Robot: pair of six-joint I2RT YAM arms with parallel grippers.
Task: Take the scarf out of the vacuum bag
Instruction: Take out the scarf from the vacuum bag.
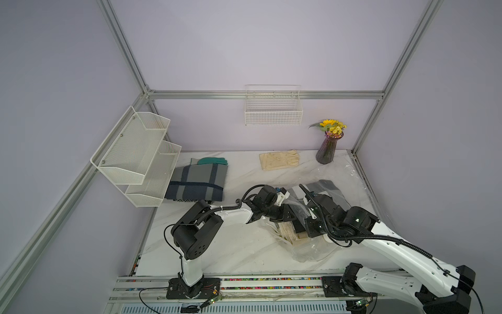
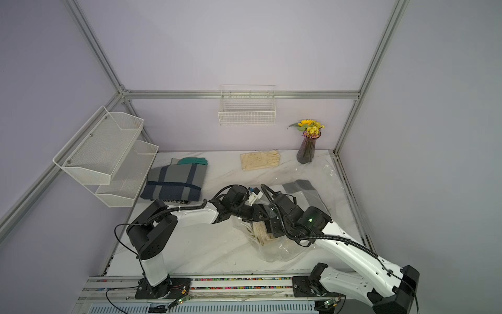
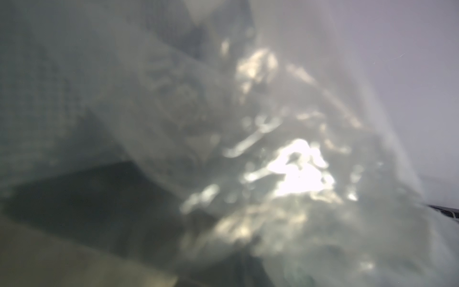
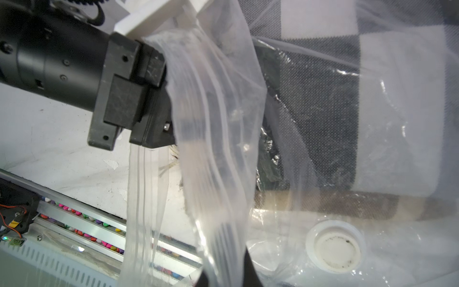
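1. The left wrist view is almost all blur. Film of the vacuum bag lies close over the lens and is full of glare. Gray weave shows dimly through it, and the dark shapes beside it cannot be named.
2. In the right wrist view the bag's film drapes over the front of the left gripper. In both top views its tip sits under crumpled plastic. I cannot tell whether its fingers are parted or clamped.
3. The right gripper shows only 2 dark fingertips, cut off at the frame edge. They are closed and pinch a fold of the bag's ribbed zip edge.
4. The vacuum bag lies on the right side of the marble table. Its far part spreads flat toward the vase, and its near part is bunched up around both grippers.
5. Inside the bag is the scarf, in gray, white and dark checks with a cream band. Its fringed cream end lies just beside both grippers. Whether the fringe is past the bag's mouth is unclear. The round white valve cap sits just beside the cream band.
6. A purple vase in the far right corner holds yellow flowers.
7. A wire basket hangs on the back wall.
8. A 2-tier mesh shelf hangs on the left wall.
9. A folded plaid cloth lies beside the shelf, with a green glove at its far edge.
10. Cream gloves lie near the vase.
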